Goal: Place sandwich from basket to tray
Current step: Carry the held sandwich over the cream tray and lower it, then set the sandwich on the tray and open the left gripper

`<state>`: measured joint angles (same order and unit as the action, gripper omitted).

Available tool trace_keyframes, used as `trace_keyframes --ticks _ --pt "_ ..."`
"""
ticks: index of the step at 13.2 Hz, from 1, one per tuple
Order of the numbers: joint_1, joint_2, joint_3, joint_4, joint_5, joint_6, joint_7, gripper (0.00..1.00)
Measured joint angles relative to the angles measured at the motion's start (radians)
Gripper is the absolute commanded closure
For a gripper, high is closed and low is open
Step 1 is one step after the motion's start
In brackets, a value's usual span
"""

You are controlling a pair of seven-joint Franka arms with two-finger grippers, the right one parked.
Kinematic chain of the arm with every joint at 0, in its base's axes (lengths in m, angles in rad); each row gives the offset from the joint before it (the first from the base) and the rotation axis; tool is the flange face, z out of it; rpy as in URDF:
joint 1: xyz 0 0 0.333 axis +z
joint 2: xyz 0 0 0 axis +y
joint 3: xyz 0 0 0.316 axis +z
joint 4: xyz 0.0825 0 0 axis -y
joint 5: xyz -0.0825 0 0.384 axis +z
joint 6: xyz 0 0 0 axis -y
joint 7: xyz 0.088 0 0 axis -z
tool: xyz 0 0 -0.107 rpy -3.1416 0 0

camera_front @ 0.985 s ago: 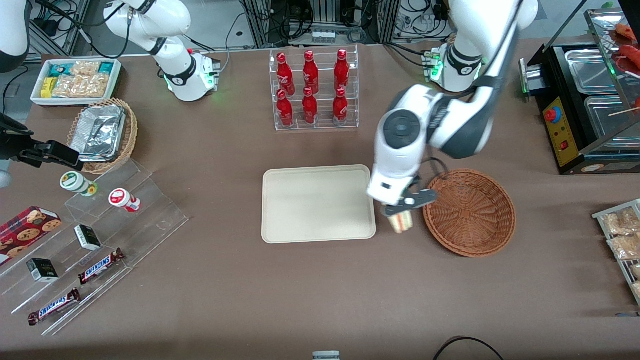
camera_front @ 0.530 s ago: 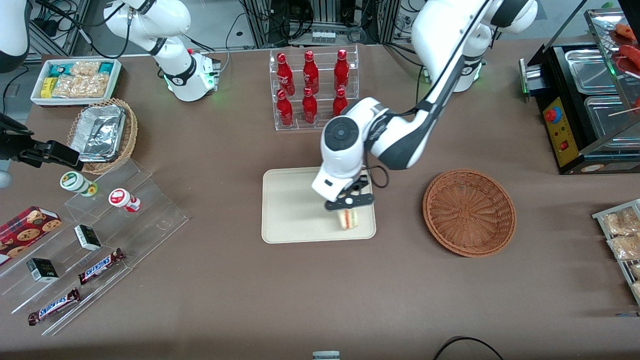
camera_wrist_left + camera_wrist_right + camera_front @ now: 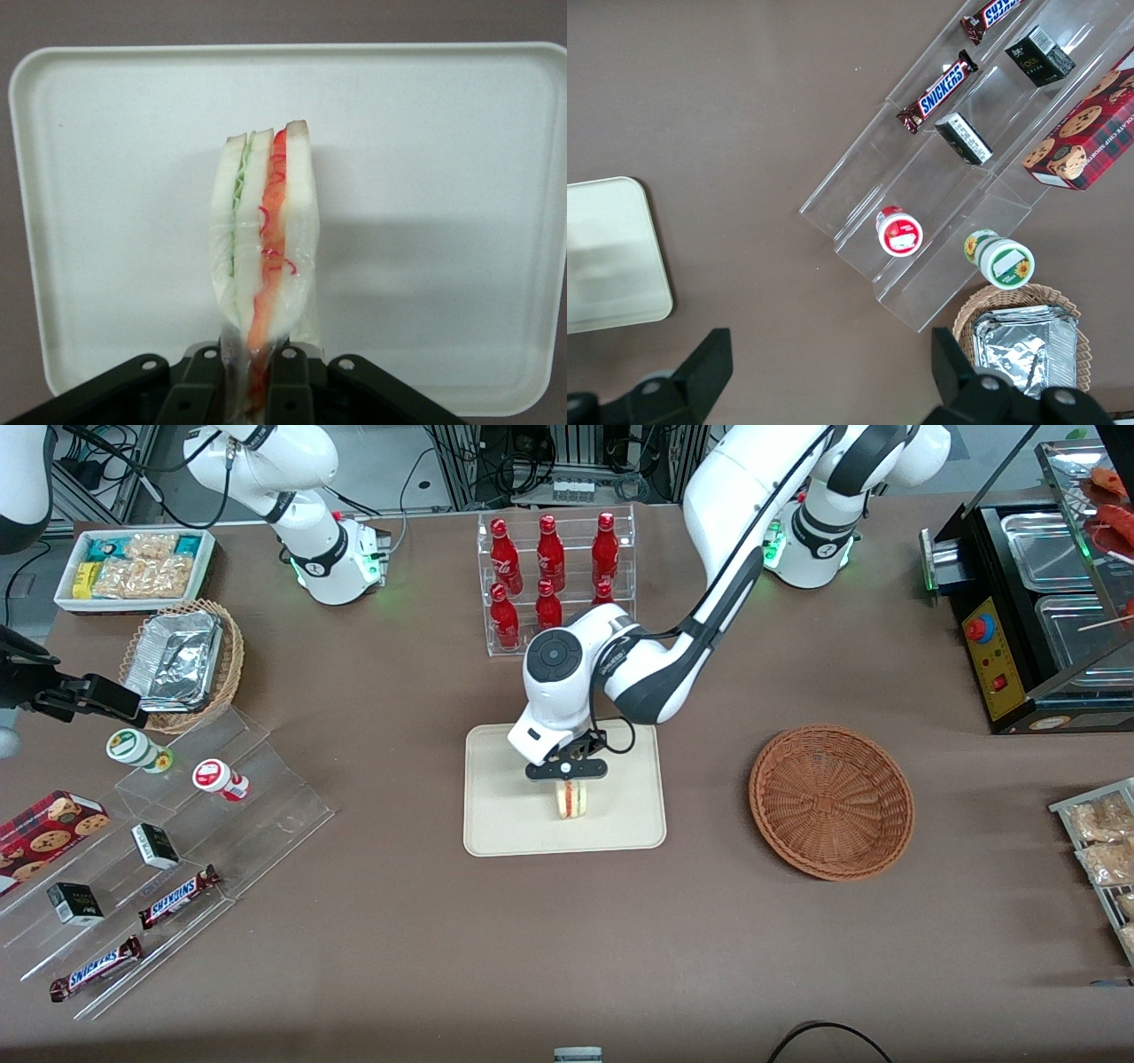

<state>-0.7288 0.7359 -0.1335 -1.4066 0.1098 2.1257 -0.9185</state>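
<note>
Sandwich [image 3: 264,257]: white bread, green and red-orange layers, clear wrap. Pinched on edge by gripper [image 3: 567,781], hanging over middle of tray [image 3: 496,815]. Wrap seen only from the wrist; basket [image 3: 831,802] only from the front, centre-right, apart. Bare tray all around.

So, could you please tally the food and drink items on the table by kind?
Red bottles: 6
Snickers bars: 2
Small dark boxes: 2
Lidded cups: 2
Cookie box: 1
Sandwich, held by the gripper above the tray: 1
Total: 14
</note>
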Motion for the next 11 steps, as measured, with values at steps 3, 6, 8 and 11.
trace_keyframes --ticks 3,6,8,11 --pt "-0.016 0.034 0.0 0.024 0.036 -0.001 0.0 1.0" --pt "-0.017 0.037 0.001 0.025 0.057 -0.029 0.002 1.0" --pt "-0.017 0.037 0.0 0.025 0.058 -0.039 0.007 1.0" --pt "-0.022 0.047 0.0 0.025 0.058 -0.041 0.007 0.79"
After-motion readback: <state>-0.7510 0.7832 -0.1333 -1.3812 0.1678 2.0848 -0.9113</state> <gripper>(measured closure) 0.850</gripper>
